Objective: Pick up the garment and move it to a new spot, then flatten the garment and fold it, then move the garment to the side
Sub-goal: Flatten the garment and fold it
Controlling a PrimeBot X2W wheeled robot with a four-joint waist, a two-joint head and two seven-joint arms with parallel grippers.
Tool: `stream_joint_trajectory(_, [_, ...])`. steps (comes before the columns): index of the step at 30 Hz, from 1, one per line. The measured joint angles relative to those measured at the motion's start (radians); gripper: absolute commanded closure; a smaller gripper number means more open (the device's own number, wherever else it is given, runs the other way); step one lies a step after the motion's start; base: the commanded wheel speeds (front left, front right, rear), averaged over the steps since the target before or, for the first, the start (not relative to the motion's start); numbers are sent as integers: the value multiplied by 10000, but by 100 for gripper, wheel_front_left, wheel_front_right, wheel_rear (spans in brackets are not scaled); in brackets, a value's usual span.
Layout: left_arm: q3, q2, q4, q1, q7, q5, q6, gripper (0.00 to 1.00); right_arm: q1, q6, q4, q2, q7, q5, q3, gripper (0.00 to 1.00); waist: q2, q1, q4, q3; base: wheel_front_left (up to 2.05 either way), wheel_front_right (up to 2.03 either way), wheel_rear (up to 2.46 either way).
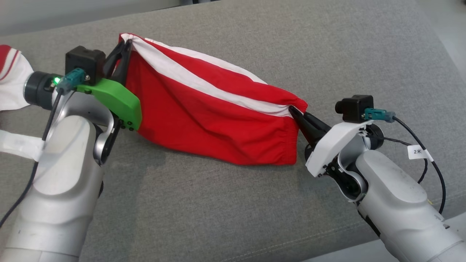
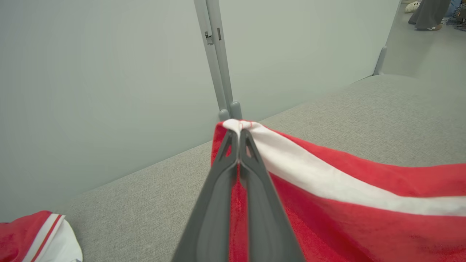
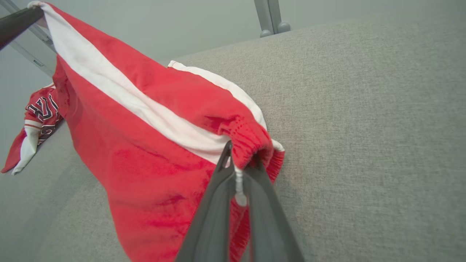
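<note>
The garment [image 1: 204, 120] hangs stretched between the left tool [image 1: 125, 45] and the right tool [image 1: 295, 112], each pressed tight on one top end, over the grey cushion [image 1: 218, 211]. I judge it lands flattest if both tools lower level, with the top edge taut. It is red cloth with a white stripe, sagging in soft folds below the tools.

Around your couch [image 1: 233, 203]: a spare jersey [image 3: 38, 109], wall panels [image 2: 91, 72].
You see the red-and-white jersey at the couch's left end, pale panels and a post [image 2: 216, 54] behind it, shoes [image 2: 413, 6] beyond.
</note>
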Motion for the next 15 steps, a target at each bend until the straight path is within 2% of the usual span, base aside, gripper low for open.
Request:
stream_joint_trajectory(6, [4,372,757,-758,201,332,-12,100,-568,0,136,364,50,71,38,100,0,1,-425,732,0,0,0])
stream_joint_trajectory(15, [-263,301,1592,-1741,12,593,-148,100,-1025,0,541,579,-174,73,52,100,0,0,-866,1591,0,0,0])
